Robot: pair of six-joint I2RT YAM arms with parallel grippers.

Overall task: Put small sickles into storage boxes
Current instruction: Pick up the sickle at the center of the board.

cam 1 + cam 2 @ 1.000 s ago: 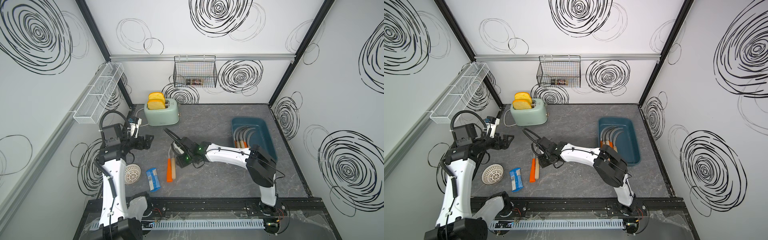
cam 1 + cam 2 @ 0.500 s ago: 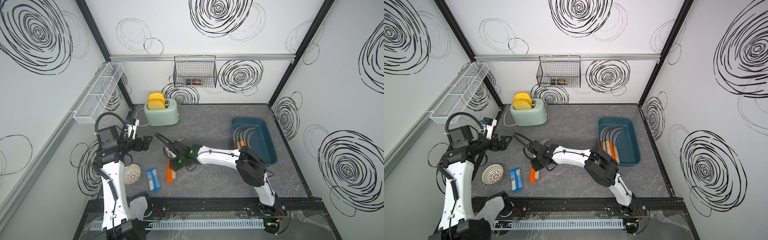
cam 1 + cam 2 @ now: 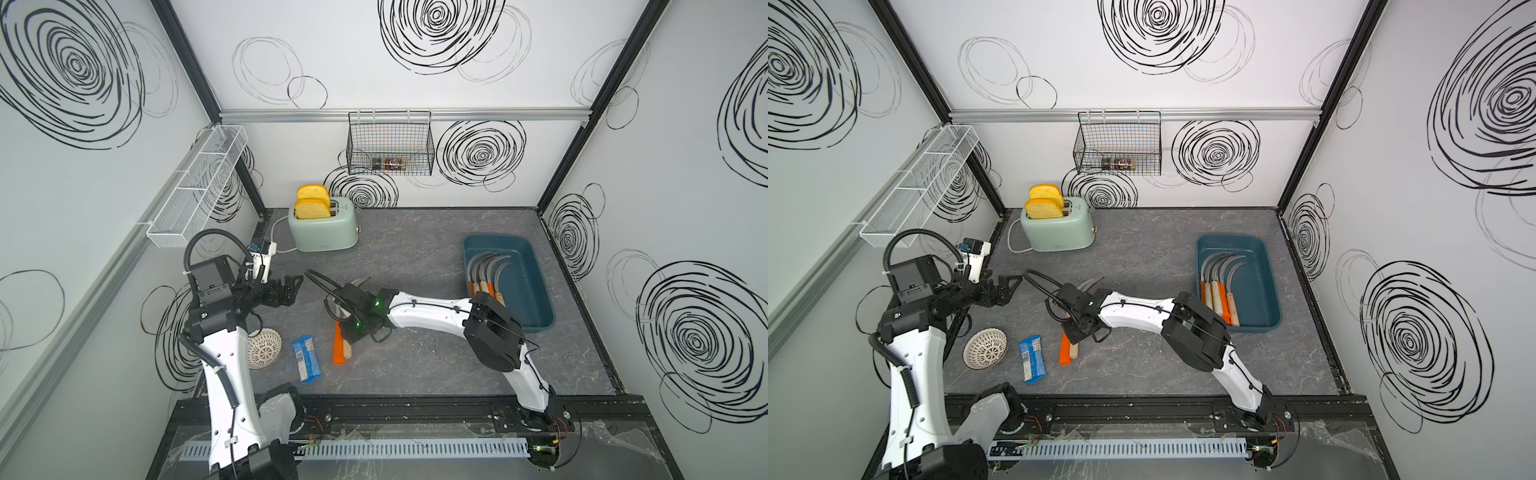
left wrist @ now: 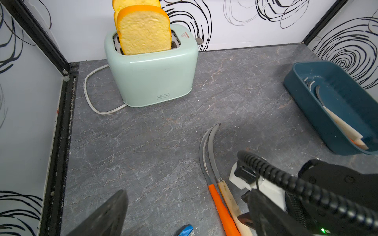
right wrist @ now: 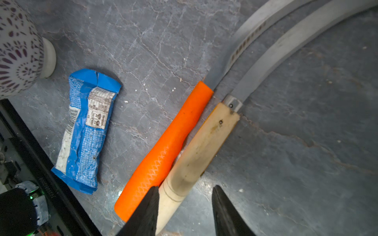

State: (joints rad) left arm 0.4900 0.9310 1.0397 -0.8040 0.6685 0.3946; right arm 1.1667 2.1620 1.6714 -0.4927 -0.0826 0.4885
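Note:
Two small sickles lie side by side on the grey table, one orange-handled (image 3: pixel 338 349) (image 3: pixel 1064 351) (image 4: pixel 222 208) (image 5: pixel 169 147) and one wood-handled (image 3: pixel 348 352) (image 3: pixel 1074 351) (image 4: pixel 229 198) (image 5: pixel 200 147). My right gripper (image 3: pixel 348 334) (image 3: pixel 1076 331) (image 5: pixel 185 196) is open and low over their handle ends. The wood handle lies between its fingers, against one of them. My left gripper (image 3: pixel 291 286) (image 3: pixel 1009 284) (image 4: pixel 187 193) hangs open and empty, left of the blades. The teal storage box (image 3: pixel 536 291) (image 3: pixel 1262 282) (image 4: pixel 306 106) at the right holds several sickles (image 3: pixel 484 274).
A blue snack packet (image 3: pixel 306 359) (image 5: pixel 86 130) and a white perforated bowl (image 3: pixel 264 348) lie left of the handles. A mint toaster (image 3: pixel 324 228) (image 4: pixel 151 77) with its cord stands at the back left. A white mesh rack (image 3: pixel 195 191) and a black wire basket (image 3: pixel 390 143) hang on the walls.
My right gripper has moved left, from the right side of the two sickles to over their handles. The left arm has barely shifted.

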